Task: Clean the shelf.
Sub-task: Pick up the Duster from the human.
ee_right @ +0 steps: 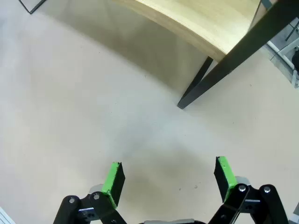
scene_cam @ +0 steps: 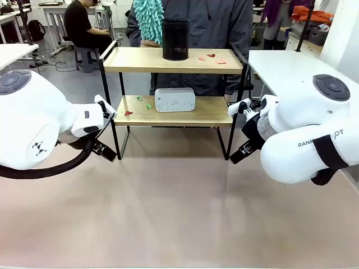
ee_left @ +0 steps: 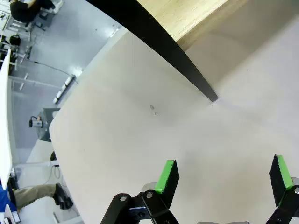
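The shelf [scene_cam: 168, 111] stands at the table's far middle, two light wooden boards in a black frame. Its top board carries a black mesh cup [scene_cam: 175, 39] and a few red scraps [scene_cam: 211, 56]. On the lower board sit a white box [scene_cam: 174, 99] and small red and green scraps [scene_cam: 138, 105]. A person behind it holds a teal fluffy duster [scene_cam: 148, 19] over the top board. My left gripper [ee_left: 224, 177] hangs open above bare table near the shelf's front left leg [ee_left: 187, 74]. My right gripper [ee_right: 170, 178] is open too, near the front right leg [ee_right: 205, 84].
Both white arms [scene_cam: 39, 126] [scene_cam: 305, 137] flank the shelf at its front corners. Bare beige table [scene_cam: 179, 213] stretches in front. Another white table [scene_cam: 286, 64] stands to the right, and a seated person works far back left.
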Robot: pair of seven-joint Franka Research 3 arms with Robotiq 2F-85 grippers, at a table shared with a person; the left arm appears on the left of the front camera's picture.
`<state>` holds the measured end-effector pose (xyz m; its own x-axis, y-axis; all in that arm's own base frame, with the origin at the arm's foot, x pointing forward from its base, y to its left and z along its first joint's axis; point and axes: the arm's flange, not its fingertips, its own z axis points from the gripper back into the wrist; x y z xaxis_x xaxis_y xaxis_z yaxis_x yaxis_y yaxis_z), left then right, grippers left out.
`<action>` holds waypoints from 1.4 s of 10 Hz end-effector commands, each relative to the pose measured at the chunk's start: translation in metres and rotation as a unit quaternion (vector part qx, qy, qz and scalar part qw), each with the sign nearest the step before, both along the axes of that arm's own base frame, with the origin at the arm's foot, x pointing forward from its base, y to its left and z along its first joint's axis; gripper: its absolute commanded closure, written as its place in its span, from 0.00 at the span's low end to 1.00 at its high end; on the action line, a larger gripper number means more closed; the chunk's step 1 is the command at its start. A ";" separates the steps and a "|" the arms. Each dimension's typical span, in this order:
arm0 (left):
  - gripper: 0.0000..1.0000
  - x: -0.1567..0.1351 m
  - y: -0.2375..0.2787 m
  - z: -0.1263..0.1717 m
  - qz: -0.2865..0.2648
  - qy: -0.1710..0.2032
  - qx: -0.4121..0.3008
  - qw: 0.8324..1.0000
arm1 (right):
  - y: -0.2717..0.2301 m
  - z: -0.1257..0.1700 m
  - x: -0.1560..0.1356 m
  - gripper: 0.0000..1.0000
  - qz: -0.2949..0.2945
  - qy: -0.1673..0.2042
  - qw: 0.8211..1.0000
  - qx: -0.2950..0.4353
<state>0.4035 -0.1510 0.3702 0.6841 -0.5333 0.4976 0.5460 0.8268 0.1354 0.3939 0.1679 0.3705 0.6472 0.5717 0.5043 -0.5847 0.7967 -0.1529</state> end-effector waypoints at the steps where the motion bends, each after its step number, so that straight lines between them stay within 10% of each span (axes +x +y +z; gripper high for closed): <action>1: 0.00 0.000 0.000 0.000 0.000 0.000 0.000 1.000 | 0.000 0.000 0.000 0.00 0.000 0.000 1.000 0.000; 11: 0.00 0.000 0.000 0.000 0.000 0.000 0.000 1.000 | 0.000 0.000 0.000 0.00 0.000 0.000 1.000 0.000; 13: 0.00 -0.064 0.026 0.065 -0.155 0.136 -0.109 0.972 | -0.024 0.066 -0.055 0.00 0.103 0.156 0.976 0.111; 14: 0.00 -0.103 0.059 0.098 -0.204 0.115 -0.184 0.955 | -0.063 0.105 -0.080 0.00 0.060 0.165 0.958 0.227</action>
<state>0.3562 -0.1713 0.4347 0.5966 -0.6032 0.5293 0.7700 0.6162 -0.1656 0.3475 0.1797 0.4242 0.6644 0.5716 0.4816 -0.7159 0.6718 0.1902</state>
